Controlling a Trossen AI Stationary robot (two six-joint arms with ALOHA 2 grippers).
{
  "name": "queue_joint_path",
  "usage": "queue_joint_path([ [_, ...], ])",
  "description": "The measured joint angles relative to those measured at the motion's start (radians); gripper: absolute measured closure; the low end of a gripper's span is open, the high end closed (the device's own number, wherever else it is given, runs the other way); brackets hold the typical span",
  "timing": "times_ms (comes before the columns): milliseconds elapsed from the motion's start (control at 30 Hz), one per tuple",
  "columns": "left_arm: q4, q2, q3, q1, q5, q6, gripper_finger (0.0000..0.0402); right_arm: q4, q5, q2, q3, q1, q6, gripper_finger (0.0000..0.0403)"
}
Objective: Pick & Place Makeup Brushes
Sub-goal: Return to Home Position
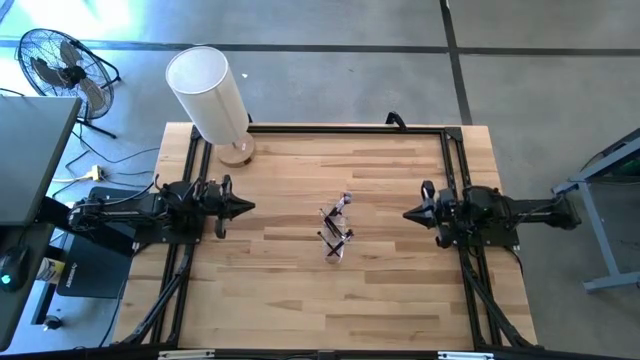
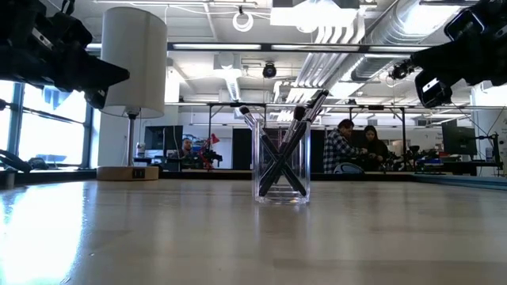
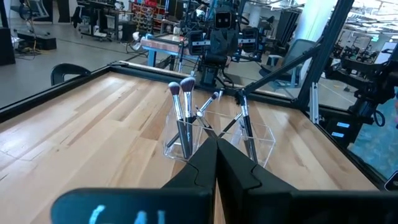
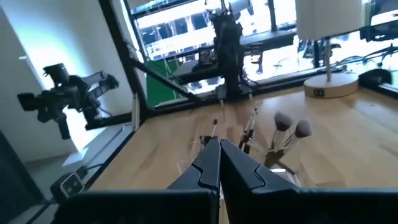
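The makeup brushes (image 1: 338,222) stood together in the transparent organizer (image 2: 282,188), which sat upright near the middle of the wooden table (image 1: 300,300), between the two arms and well apart from both. The brushes leaned against one another and crossed inside the organizer, bristle ends up and projecting above its rim. The left gripper (image 1: 246,207) was positioned over the left side of the table, pointed toward the organizer, clear of the surface, with its fingers (image 3: 202,163) pressed together and holding nothing. The right gripper (image 1: 409,213) was positioned over the right side, facing the left gripper across the organizer, with its fingers (image 4: 208,160) likewise pressed together and empty. A white-shaded lamp (image 1: 209,92) stood at the far left corner of the table. Two people (image 2: 355,147) were seated in the room beyond the table.
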Motion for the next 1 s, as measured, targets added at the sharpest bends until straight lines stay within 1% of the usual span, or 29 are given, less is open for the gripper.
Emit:
queue_joint_path([
  [133,0.000,0.000,0.000,0.000,0.000,0.000,0.0400,-0.007,-0.017,-0.001,0.005,0.000,0.018,0.0403],
  [300,0.000,0.000,0.000,0.000,0.000,0.000,0.0400,-0.111,-0.033,0.002,0.050,0.000,0.018,0.0403],
  [467,0.000,0.000,0.000,0.000,0.000,0.000,0.0400,-0.176,-0.048,0.003,0.055,0.000,-0.003,0.0403],
  [733,-0.001,0.000,0.000,0.000,0.000,0.000,0.0400,-0.180,-0.024,0.009,0.056,0.000,-0.068,0.0402],
  [1000,-0.001,0.000,0.000,0.000,0.000,0.000,0.0400,-0.180,0.003,0.009,0.056,0.000,-0.061,0.0397],
])
